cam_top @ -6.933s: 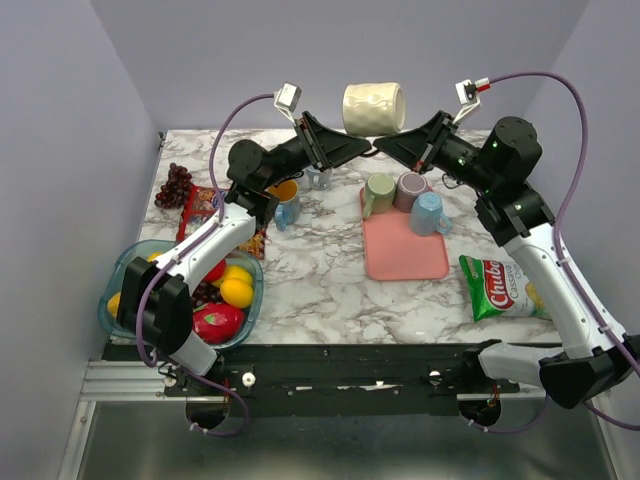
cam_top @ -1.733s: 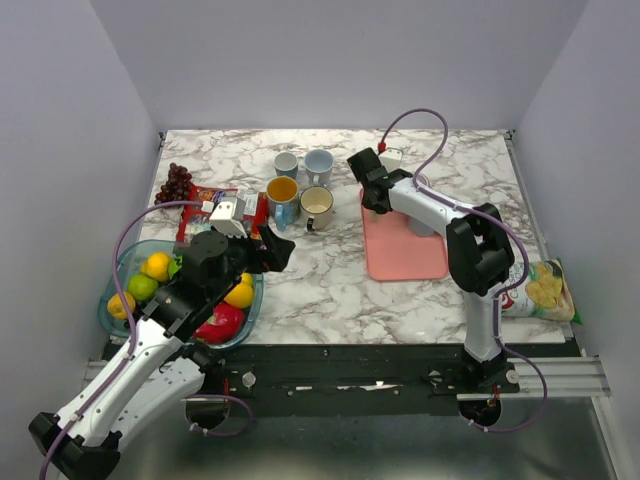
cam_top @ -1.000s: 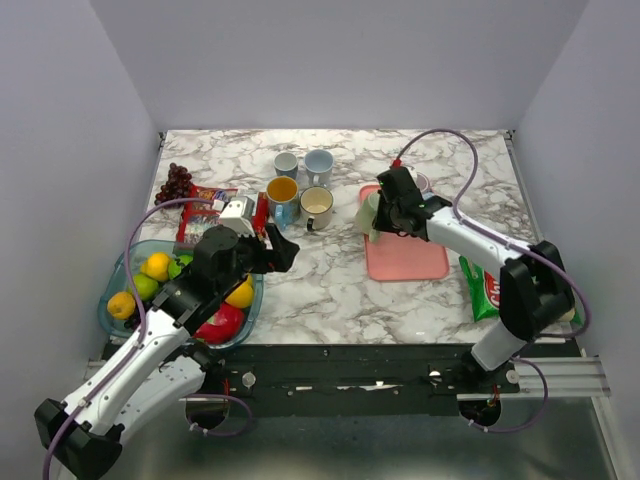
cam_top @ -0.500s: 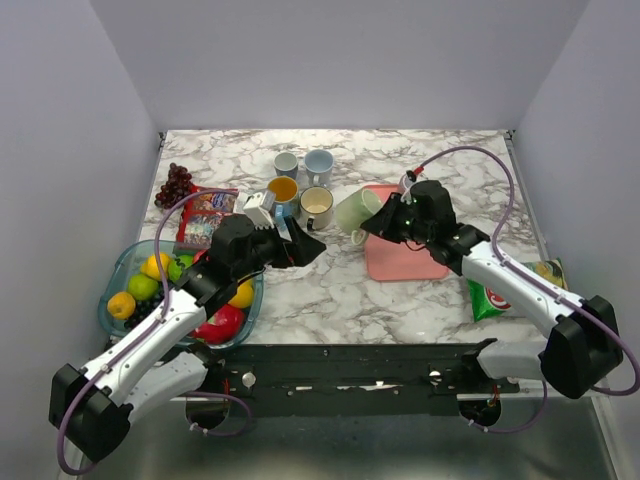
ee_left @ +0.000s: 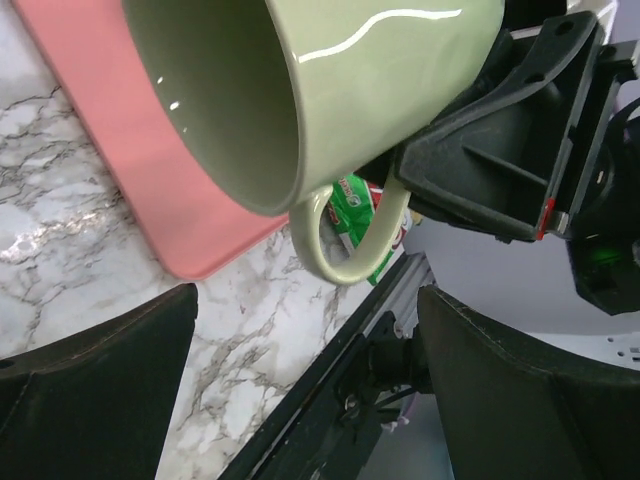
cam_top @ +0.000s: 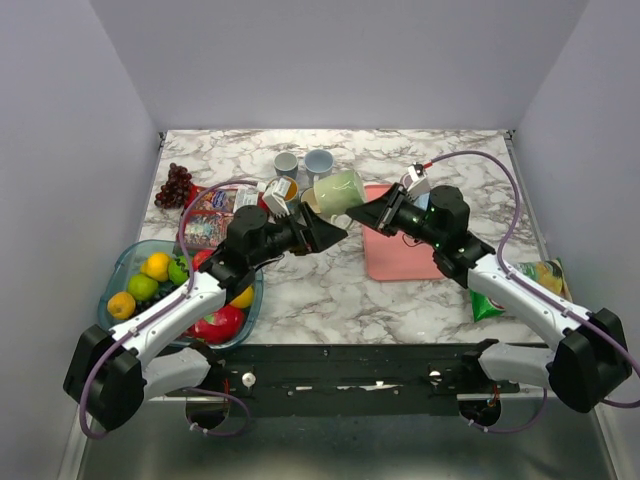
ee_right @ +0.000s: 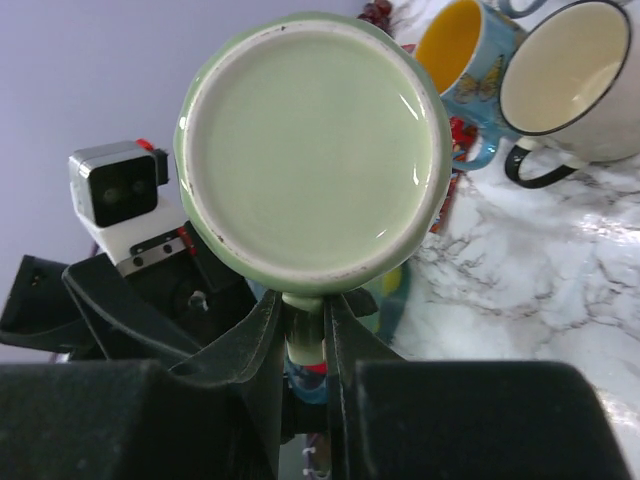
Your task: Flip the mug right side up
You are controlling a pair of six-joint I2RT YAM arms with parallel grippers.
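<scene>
**Q.** Where is the mug, and what has hold of it?

**A.** The green mug [cam_top: 335, 190] lies on its side in the air above the table [cam_top: 320, 285], between the two hands. The right hand [ee_right: 305, 325] is nearly closed, pinching the loop of the handle [ee_left: 345, 255]. The mug's flat base faces back toward that hand's wrist and its mouth points away from it. The left hand [cam_top: 325, 230] is spread as wide as it goes and holds nothing. The mug's rim sits just ahead of it, with the mouth turned toward it.

**Q.** How is the mug likely to handle, and where should it be taken?

**A.** By its gloss it is probably glazed ceramic: rigid, fairly heavy, slick under the pads, and liable to chip or break if dropped. A pinch on the handle alone lets the body swing about the grip. The left hand's surest hold is probably the wall at the rim, with one finger inside and one outside. The body itself looks broad for a span across it.
</scene>
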